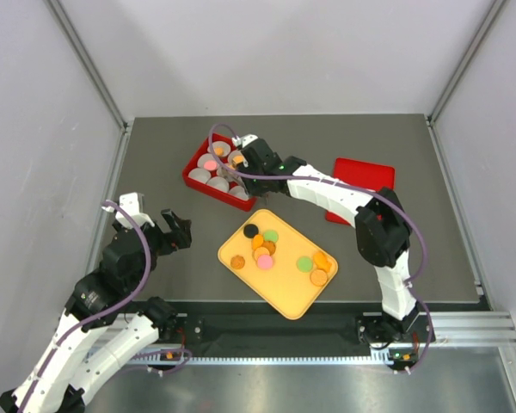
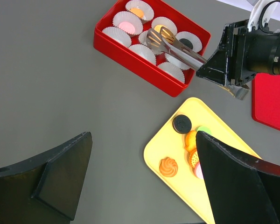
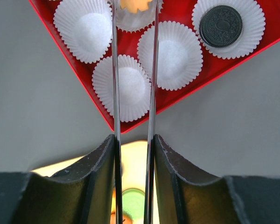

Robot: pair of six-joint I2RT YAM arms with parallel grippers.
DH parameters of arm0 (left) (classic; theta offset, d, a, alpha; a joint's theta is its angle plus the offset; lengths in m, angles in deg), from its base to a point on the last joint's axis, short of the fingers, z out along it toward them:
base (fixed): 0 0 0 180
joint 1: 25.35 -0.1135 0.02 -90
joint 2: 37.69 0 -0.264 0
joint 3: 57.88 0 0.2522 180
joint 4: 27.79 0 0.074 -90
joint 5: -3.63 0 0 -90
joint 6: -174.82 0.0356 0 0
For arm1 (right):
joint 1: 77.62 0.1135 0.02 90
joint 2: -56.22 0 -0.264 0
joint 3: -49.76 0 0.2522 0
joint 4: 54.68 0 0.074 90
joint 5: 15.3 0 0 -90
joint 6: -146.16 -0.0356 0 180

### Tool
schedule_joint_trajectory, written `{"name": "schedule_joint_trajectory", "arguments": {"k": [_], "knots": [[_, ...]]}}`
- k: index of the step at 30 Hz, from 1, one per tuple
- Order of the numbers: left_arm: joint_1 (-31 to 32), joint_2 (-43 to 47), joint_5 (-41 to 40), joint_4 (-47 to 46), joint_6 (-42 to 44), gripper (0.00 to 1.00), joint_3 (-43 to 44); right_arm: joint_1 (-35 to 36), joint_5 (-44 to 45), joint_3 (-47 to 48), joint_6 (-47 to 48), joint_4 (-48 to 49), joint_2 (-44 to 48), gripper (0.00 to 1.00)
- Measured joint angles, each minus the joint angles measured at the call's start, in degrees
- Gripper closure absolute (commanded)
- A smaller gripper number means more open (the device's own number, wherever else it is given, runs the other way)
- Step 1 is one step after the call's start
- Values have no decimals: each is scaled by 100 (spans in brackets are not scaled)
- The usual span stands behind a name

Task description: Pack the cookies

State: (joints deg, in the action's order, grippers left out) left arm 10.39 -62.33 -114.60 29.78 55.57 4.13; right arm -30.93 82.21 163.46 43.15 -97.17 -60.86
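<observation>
View of the worktop (image 1: 155,155) from above and from both wrists. My right end effector (image 3: 133,149) is clenched on a pair of metal tongs (image 2: 179,49), grasping them by the handle end. The tongs reach over the red box (image 2: 130,51), which lies toward the far edge, left of centre. The box holds white paper cups (image 3: 86,28). One cup contains a black cookie (image 3: 220,25), another a pink cookie (image 2: 126,26), and another an orange cookie (image 2: 136,12). A further orange cookie (image 3: 133,4) sits at the tong tips. I cannot tell whether it is pinched or resting in its cup. The remaining cookies (image 1: 263,261), orange, pink, green and black, lie on the yellow tray (image 1: 288,292) beside the middle of the near edge. A red lid (image 1: 365,176) lies flat toward the right edge. My left end effector (image 1: 155,217) is released, its fingers spread wide and grasping nothing, above bare worktop near the left edge.
</observation>
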Motion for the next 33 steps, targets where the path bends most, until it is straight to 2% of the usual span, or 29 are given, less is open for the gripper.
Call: {"name": "schedule_joint_trajectory", "arguments": {"k": [9, 21, 27, 33], "knots": [[0, 0, -2, 0, -2, 3, 0, 0, 33, 17, 2, 0, 0, 56], [0, 0, -15, 0, -4, 3, 0, 0, 94, 70, 50, -155, 339, 57], [0, 0, -15, 0, -4, 3, 0, 0, 136, -208, 39, -214, 1478, 58], [0, 0, -15, 0, -7, 3, 0, 87, 247, -1401, -39, -225, 3357, 58]]}}
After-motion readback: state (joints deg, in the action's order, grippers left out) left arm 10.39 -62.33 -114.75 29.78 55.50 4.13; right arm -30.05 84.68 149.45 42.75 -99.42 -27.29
